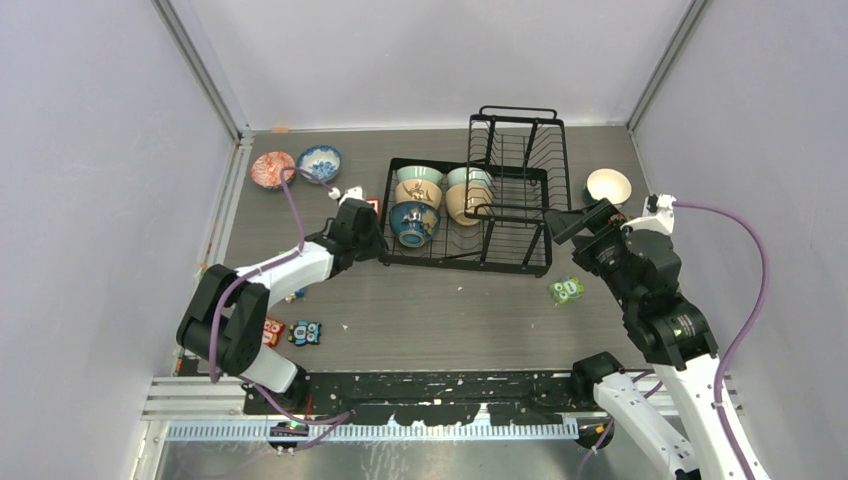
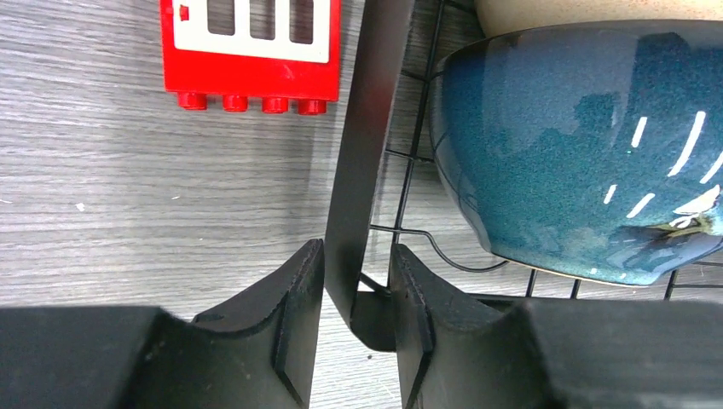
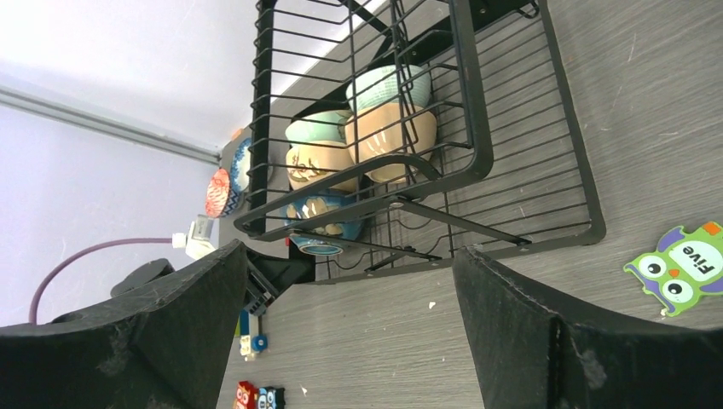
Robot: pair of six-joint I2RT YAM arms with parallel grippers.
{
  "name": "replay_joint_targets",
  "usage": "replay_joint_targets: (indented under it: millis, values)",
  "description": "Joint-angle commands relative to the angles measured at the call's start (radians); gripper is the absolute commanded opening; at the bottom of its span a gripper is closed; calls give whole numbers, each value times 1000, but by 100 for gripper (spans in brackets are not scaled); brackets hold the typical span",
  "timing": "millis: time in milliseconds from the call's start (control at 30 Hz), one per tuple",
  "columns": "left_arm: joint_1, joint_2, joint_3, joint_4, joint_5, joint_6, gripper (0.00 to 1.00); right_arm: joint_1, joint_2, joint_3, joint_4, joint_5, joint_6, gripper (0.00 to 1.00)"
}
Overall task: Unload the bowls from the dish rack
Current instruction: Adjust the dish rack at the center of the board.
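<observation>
Bench: grey wood-grain bench (image 1: 430,315) with pale walls on three sides.
Dish rack: black wire dish rack (image 1: 515,245) sits mid-bench, towards the back, with its box-like basket at the right rear.
Left row in rack: pale green bowl (image 1: 420,174) at the back, tan bowl (image 1: 418,193) in the middle, dark blue bowl (image 1: 413,222) nearest the arms.
Right row in rack: second pale green bowl (image 1: 462,177) behind second tan bowl (image 1: 462,203), both partly crossed by the basket's wires.
Bowls on the bench: red patterned bowl (image 1: 272,169) and blue-and-white bowl (image 1: 320,161) side by side at the far left. The cream bowl (image 1: 608,186) sits right of the rack.
Left tool: left tool (image 2: 357,252) is at the rack's left edge. Its fingers (image 2: 294,294) straddle the black rim bar (image 2: 362,153), set narrow and close on either side. I cannot tell whether the pads press it. The dark blue bowl is just to the right inside the rack.
Right tool: right tool (image 3: 349,341) is spread wide with nothing between its fingers, off the rack's near right corner.
Loose items: red block (image 2: 251,51) just left of the rack, owl card (image 1: 566,290) near the right tool, toy blocks (image 1: 305,332) by the left arm.
</observation>
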Motion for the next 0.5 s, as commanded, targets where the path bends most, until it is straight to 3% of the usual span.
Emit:
replay_joint_targets:
  millis: [0, 300, 467]
  values:
    - [-10, 23, -1, 65, -7, -13, 35, 6, 43, 21, 8, 52, 33, 94]
    - [-26, 50, 8, 61, -15, -9, 28, 6, 84, -13, 15, 162, 43, 92]
    - [-43, 59, 5, 63, -22, -9, 13, 5, 121, -16, 51, 201, 45, 88]
